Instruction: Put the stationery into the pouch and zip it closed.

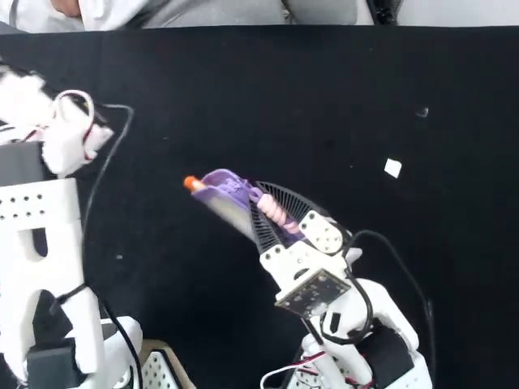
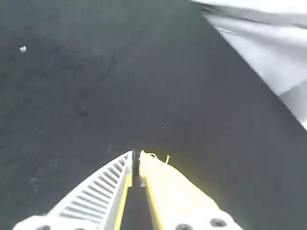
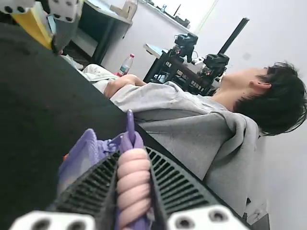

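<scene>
A purple pouch (image 1: pixel 220 191) hangs tilted above the black table (image 1: pixel 243 89) near its middle. An orange-tipped pen end (image 1: pixel 191 184) sticks out of the pouch's far end. My right gripper (image 1: pixel 263 207) is shut on the pouch at its pink ribbed pull (image 1: pixel 274 211). In the right wrist view, the black fingers (image 3: pixel 91 184) clamp the pink pull (image 3: pixel 132 179) with the purple pouch (image 3: pixel 81 155) beyond them. My left gripper (image 2: pixel 135 155) is shut with nothing in it, above bare table at the far left (image 1: pixel 81 134).
A small white piece (image 1: pixel 392 168) lies on the table to the right of the pouch. A black cable (image 1: pixel 105 162) trails from the left arm. The table's far edge (image 1: pixel 259 28) runs along the back.
</scene>
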Tool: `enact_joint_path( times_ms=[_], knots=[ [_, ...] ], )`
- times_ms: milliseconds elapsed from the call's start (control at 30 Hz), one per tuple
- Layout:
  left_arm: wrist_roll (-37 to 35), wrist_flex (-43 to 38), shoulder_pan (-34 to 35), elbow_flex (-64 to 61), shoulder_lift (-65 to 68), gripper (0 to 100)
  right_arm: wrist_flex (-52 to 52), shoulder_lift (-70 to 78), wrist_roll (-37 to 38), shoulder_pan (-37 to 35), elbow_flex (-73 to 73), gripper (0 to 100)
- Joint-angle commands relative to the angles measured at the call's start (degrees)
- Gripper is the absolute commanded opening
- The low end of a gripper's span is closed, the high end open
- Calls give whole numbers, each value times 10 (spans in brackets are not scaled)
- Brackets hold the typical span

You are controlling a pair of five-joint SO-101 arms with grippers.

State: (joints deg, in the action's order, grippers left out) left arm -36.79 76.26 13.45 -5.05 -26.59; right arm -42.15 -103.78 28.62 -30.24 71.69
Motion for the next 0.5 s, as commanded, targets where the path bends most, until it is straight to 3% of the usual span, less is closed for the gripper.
enact_joint_path(
  times_ms=[0, 300, 467],
  knots=[
    [4, -91, 5, -109, -4, 30, 49, -65, -8, 5, 4, 11],
    [-65, -415, -74, -387, -3, 30, 155, -65, -10, 6, 36, 11],
    [-65, -519, -102, -462, -3, 30, 215, -65, -11, 6, 30, 11]
  ],
)
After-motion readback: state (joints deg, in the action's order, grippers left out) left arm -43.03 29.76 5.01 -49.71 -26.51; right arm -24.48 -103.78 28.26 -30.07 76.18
